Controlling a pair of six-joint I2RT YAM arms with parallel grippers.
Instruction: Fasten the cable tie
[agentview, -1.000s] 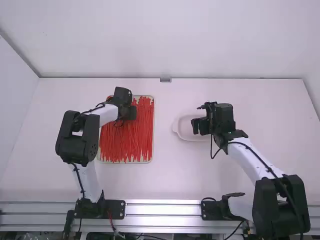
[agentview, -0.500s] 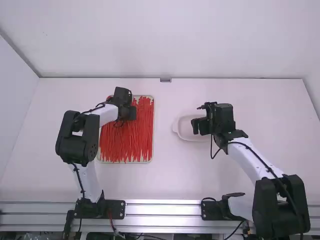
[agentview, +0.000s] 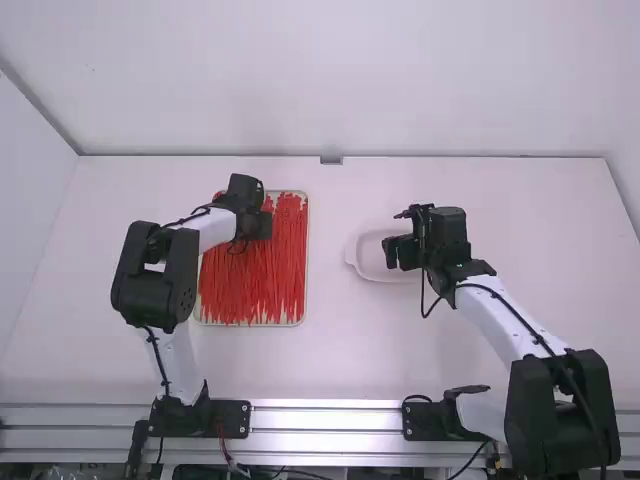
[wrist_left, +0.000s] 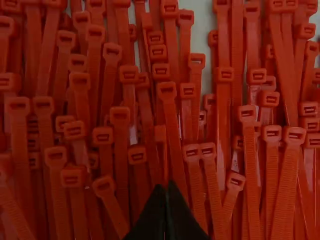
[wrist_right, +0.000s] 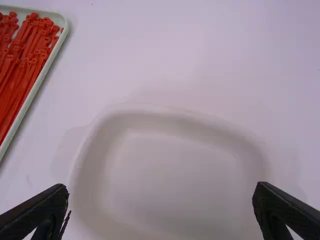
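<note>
Many red cable ties (agentview: 255, 268) lie packed side by side in a pale tray (agentview: 304, 262) left of the table's middle. My left gripper (agentview: 250, 222) is low over the tray's far end. In the left wrist view its black fingers (wrist_left: 165, 212) meet in a point with no gap, pressed down among the tie heads (wrist_left: 165, 92). I cannot tell whether a tie is pinched between them. My right gripper (agentview: 400, 250) hangs over a white dish (agentview: 368, 255), open, its fingertips (wrist_right: 35, 210) spread wide to either side of the dish (wrist_right: 170, 170).
The tray's rim (wrist_right: 42, 75) and some ties (wrist_right: 17, 55) show at the edge of the right wrist view. White walls close the table at the back and left. Bare table lies between tray and dish and to the right.
</note>
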